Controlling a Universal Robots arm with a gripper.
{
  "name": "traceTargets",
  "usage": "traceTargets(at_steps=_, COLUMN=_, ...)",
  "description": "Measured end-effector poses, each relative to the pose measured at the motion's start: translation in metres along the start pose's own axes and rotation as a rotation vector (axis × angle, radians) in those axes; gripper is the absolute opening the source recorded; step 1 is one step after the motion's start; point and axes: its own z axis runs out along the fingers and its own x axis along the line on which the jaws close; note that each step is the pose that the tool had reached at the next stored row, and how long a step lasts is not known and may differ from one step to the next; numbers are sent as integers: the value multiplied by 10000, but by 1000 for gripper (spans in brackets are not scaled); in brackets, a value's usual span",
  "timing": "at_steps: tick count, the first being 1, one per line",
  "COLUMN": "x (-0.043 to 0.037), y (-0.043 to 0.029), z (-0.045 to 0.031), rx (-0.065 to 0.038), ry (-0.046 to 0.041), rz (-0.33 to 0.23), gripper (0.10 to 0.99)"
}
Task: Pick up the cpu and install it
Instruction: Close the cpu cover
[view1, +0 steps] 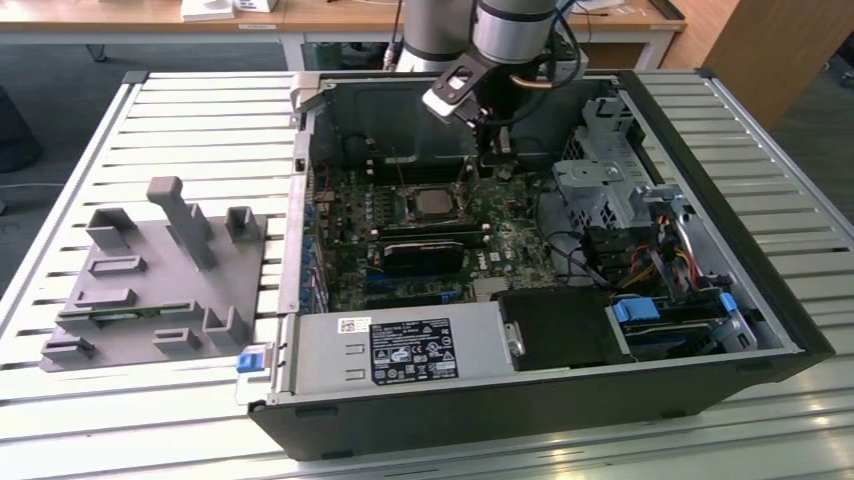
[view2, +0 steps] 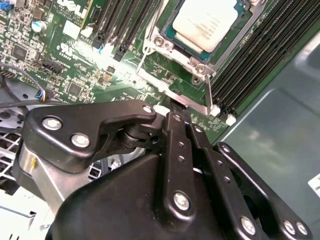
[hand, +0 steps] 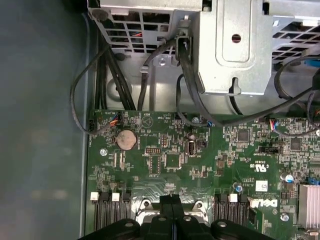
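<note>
The tool (view2: 172, 106) is clenched, its two fingers pressed flat together, and hangs low over the green circuit board (hand: 170, 160) just beside the socket's metal frame (view2: 199, 64). The cpu (view2: 204, 21) lies flat in that socket, silver top up. The board sits inside an open computer case (view1: 747, 300) on the slatted worktop (view1: 200, 130) — a grey holder plate (view1: 160, 290) rests at the exterior view's left.
</note>
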Motion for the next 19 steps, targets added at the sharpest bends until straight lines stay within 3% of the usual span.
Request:
traceTargets(at_steps=7, x=2, y=-45, z=28, rx=1, ry=-1, rz=-2, gripper=106)
traceTargets(at_steps=19, x=9, y=-228, z=63, rx=-1, ry=1, rz=-1, gripper=106)
